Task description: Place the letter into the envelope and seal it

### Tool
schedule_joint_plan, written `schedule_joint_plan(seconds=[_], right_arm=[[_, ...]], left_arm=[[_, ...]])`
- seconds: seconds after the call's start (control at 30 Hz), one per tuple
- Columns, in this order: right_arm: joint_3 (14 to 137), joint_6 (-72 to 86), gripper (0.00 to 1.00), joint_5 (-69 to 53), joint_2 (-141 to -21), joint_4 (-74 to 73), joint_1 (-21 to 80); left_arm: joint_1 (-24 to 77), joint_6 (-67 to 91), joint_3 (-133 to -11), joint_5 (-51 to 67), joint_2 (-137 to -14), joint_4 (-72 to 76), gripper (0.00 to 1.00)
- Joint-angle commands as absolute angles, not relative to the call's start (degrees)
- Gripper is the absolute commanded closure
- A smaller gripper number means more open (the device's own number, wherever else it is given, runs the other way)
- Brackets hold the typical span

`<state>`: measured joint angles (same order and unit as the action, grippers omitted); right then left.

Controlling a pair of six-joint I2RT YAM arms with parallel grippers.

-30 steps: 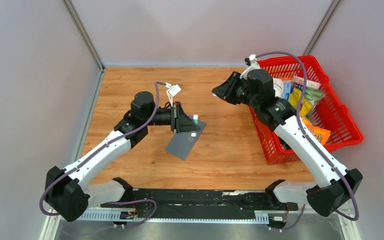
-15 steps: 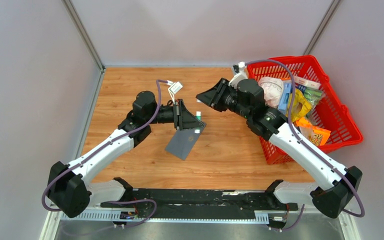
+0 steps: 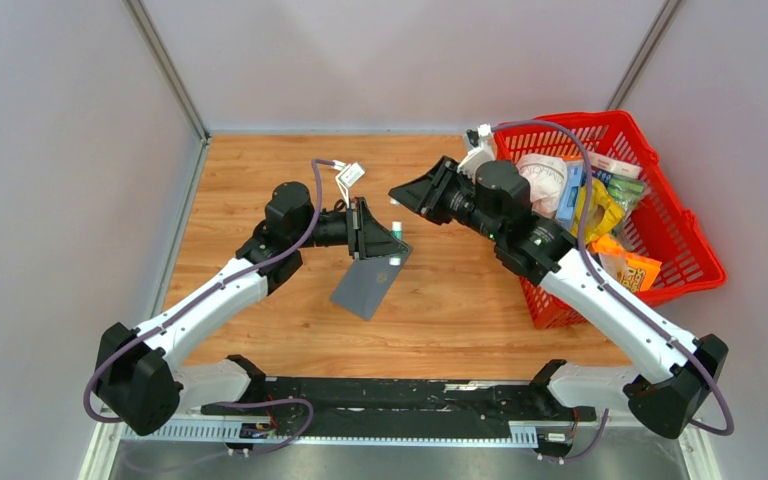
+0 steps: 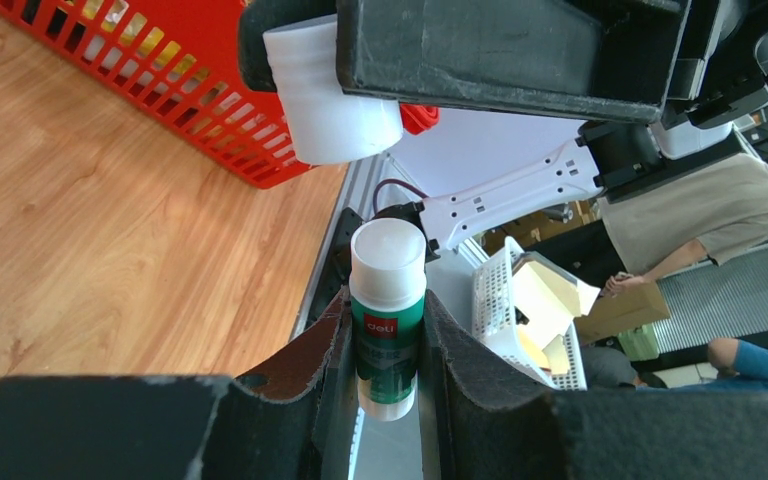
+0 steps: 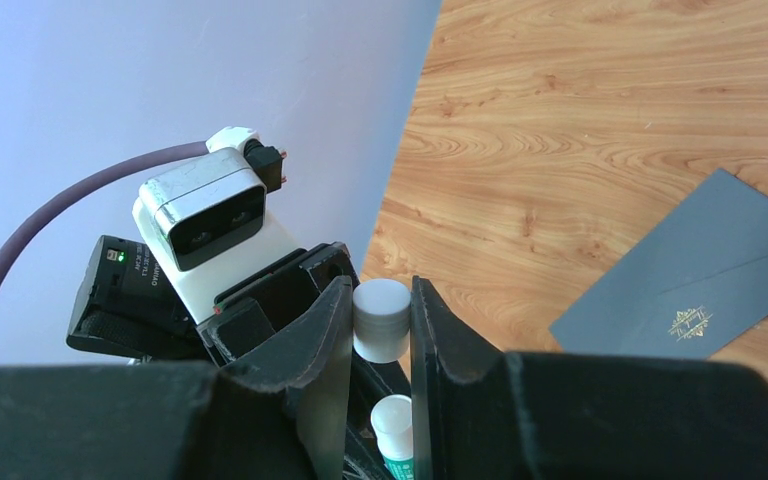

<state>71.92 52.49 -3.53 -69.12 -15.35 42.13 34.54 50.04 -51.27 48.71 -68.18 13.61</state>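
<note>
Your left hand (image 4: 388, 312) is clenched on a Deli glue stick (image 4: 388, 350) with a green label. The two dark fingers (image 4: 312, 352) press its sides and its white top stands clear beyond their tips. Your right hand (image 5: 380, 298) grasps a small white cap (image 5: 380, 320) between its fingers (image 5: 328, 330). In the right wrist view the cap sits just above the stick's white top (image 5: 392, 412), with a narrow gap between them, so the two are apart. From the top view the left hand (image 3: 396, 232) and the right hand (image 3: 398, 194) meet almost tip to tip above the middle of the desk (image 3: 260, 180), the left reaching in from the left and the right coming across from the basket side. The envelope (image 3: 362, 288) lies flat on the wood just beside and nearer to you than the left hand. It is dark slate-grey and turned at a slant, and neither hand is gripping it. The right wrist view shows it (image 5: 700, 275) with a small gold emblem (image 5: 690, 322) facing up and a crease line running across it. You cannot tell from these views whether its flap is stuck down. At the right edge of the desk stands a red plastic basket (image 3: 560, 308), filled with snack packets (image 3: 600, 205), and its mesh wall (image 4: 190, 110) shows in the left wrist view.
</note>
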Motion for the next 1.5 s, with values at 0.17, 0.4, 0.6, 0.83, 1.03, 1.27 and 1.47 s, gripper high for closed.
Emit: schedule_joint_plan(seconds=[0.17,0.4,0.6,0.83,1.03,1.27,1.47], right_arm=[[72.59,47.47,0.84,2.0,-67.85,-17.04,45.0],[74.09,44.3,0.84,5.8,-67.85,-18.98,47.55],[74.71,43.95,0.84,5.71,-67.76,-19.6,47.72],[74.71,44.73,0.83,5.89,-66.97,-20.21,47.72],[75.85,45.88,0.83,4.31,-67.41,-21.0,47.81],[75.76,46.23,0.84,3.6,-67.59,-21.62,47.72],[75.5,46.23,0.83,4.39,-68.03,-22.06,47.73]], left_arm=[[34.89,49.13,-51.5,48.08,-67.15,15.82,1.0],[34.89,48.96,-51.68,48.08,-67.06,15.56,1.0],[34.89,48.52,-51.68,47.99,-67.06,14.85,1.0],[34.89,47.02,-51.42,47.64,-66.62,13.19,1.0],[34.98,45.62,-51.85,47.29,-66.18,11.6,1.0],[34.89,45.0,-52.12,47.02,-65.48,10.81,1.0],[34.89,44.56,-52.65,47.2,-65.13,10.11,1.0]])
